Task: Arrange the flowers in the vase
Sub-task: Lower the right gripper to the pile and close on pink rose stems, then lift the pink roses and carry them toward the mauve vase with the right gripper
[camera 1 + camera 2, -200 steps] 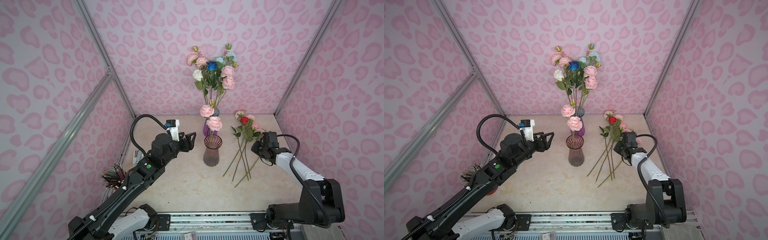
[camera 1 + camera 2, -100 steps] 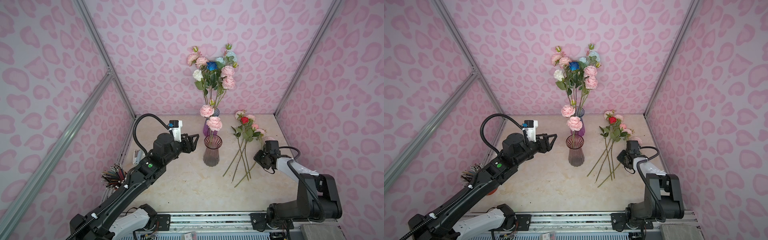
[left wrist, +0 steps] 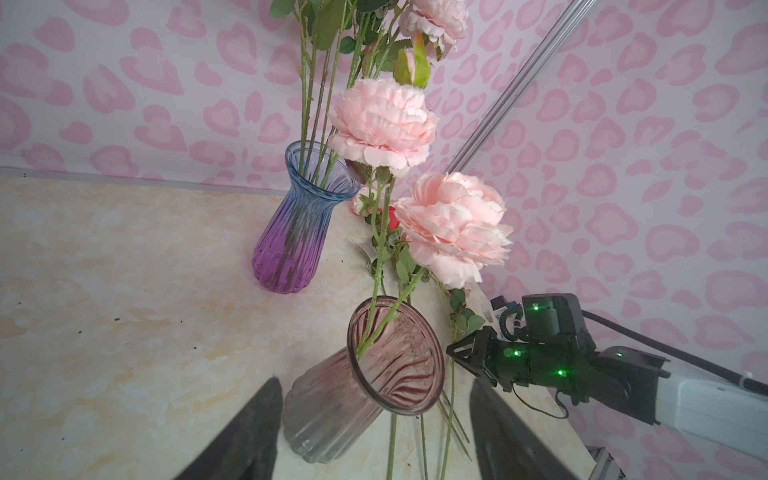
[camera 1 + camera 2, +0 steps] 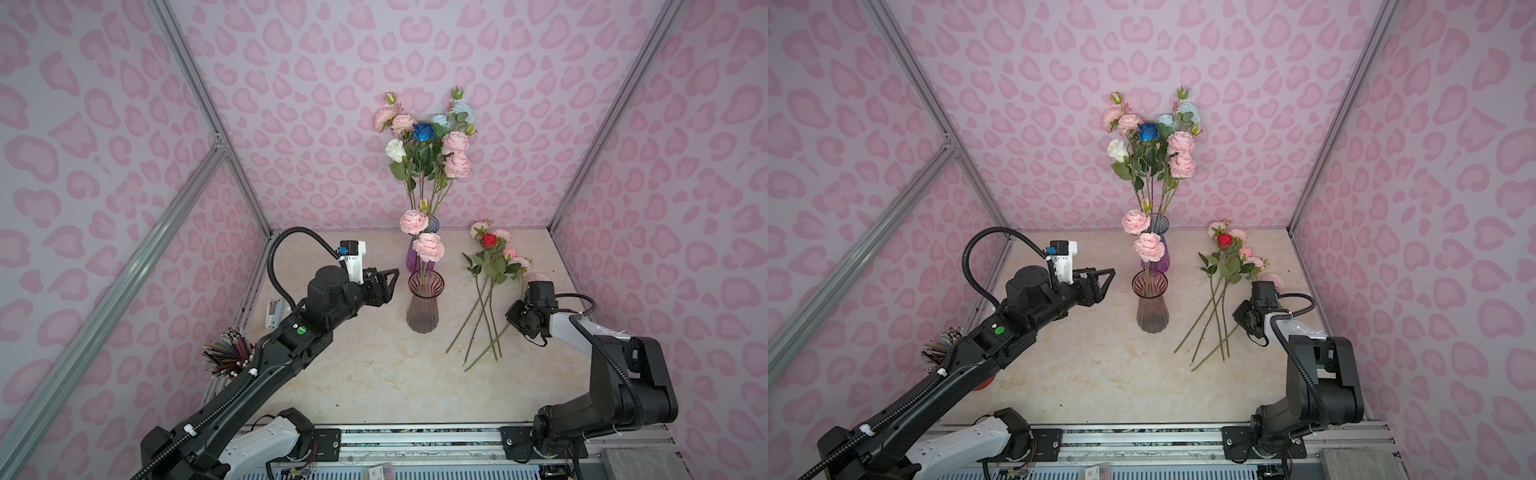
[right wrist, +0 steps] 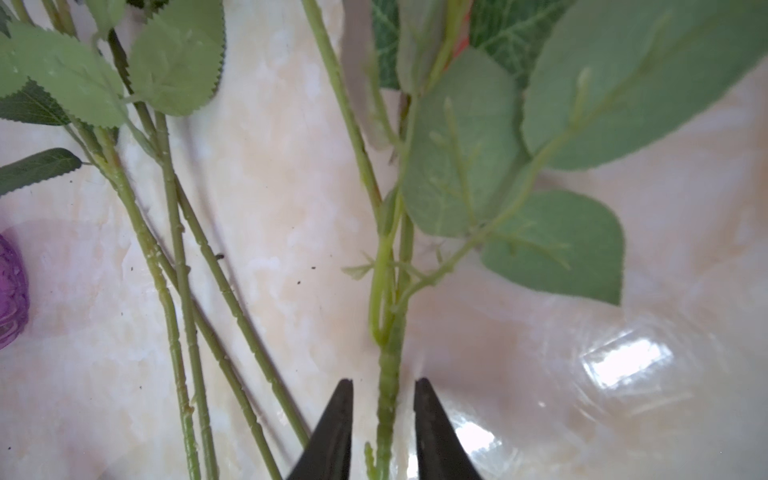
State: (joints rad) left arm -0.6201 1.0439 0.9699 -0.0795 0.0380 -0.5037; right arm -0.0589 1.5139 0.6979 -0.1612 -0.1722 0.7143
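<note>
Two blooms in vase; loose flowers lie on surface. My right end effector straddles stem, unclamped; left end effector open.

soft even light, tabletop glare, blurred leaves

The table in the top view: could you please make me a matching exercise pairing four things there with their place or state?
Things
1. blue-purple vase
2. smoky pink vase
3. red rose
4. right claw

States
a. lies on the table among loose stems
b. holds two pink blooms
c. holds the tall mixed bunch
d. straddles one green stem

Pairs: 1-c, 2-b, 3-a, 4-d
</note>
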